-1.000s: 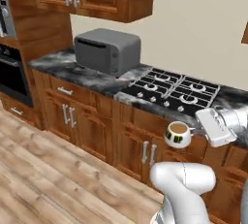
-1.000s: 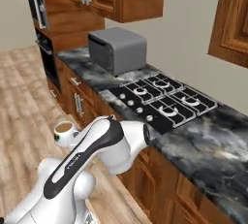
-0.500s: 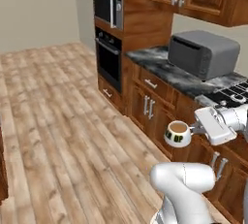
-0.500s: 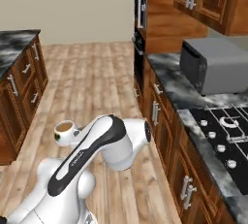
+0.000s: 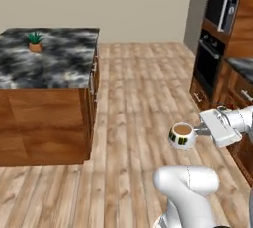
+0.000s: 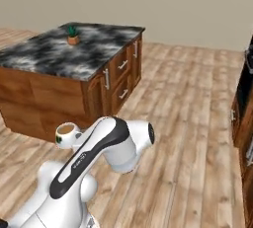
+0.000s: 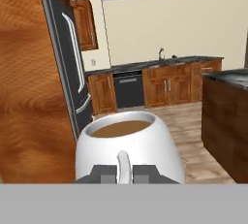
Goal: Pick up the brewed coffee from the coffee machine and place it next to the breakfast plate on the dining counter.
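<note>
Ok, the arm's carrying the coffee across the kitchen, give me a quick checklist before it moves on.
1. Gripper shut on the cup's handle: ok.
2. Cup upright, level: ok.
3. Brown liquid inside, no spill seen: ok.
4. Wood floor ahead free of obstacles: ok.
5. Breakfast plate located: not ok; the marble-topped island carries a small potted plant.
6. This island is the dining counter: cannot tell.

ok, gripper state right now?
Gripper: closed on the handle of the brewed coffee, carried upright above the wood floor.
</note>
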Robot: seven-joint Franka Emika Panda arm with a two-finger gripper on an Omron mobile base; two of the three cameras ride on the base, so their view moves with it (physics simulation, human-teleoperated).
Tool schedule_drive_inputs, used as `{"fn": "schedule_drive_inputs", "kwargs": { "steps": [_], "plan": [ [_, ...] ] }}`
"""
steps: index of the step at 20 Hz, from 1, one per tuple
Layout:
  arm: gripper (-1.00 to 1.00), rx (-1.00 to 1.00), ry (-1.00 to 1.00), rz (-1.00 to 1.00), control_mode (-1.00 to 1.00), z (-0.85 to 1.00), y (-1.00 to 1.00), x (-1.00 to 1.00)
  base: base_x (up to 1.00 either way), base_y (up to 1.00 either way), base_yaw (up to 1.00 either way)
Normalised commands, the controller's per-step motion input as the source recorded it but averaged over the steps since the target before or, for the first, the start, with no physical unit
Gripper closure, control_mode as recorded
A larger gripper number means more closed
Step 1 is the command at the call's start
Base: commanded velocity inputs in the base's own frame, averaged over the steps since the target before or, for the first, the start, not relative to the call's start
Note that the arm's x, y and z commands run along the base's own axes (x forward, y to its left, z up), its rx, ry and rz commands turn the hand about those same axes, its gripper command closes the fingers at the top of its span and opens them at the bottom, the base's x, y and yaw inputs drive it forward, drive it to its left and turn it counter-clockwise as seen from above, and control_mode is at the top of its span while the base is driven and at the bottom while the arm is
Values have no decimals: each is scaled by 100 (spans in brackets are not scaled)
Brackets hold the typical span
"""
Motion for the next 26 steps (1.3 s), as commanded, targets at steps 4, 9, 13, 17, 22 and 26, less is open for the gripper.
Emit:
{"fn": "schedule_drive_inputs", "kwargs": {
  "steps": [4,9,13,17,22,26],
  "plan": [
    [100,0,0,0,100,0,0,0,36,65,66],
    [100,0,0,0,100,0,0,0,59,62,60],
    [100,0,0,0,100,0,0,0,89,51,53],
    [100,0,0,0,100,0,0,0,100,58,47],
    [100,0,0,0,100,0,0,0,100,52,40],
    [100,0,0,0,100,0,0,0,100,27,36]
  ]
}}
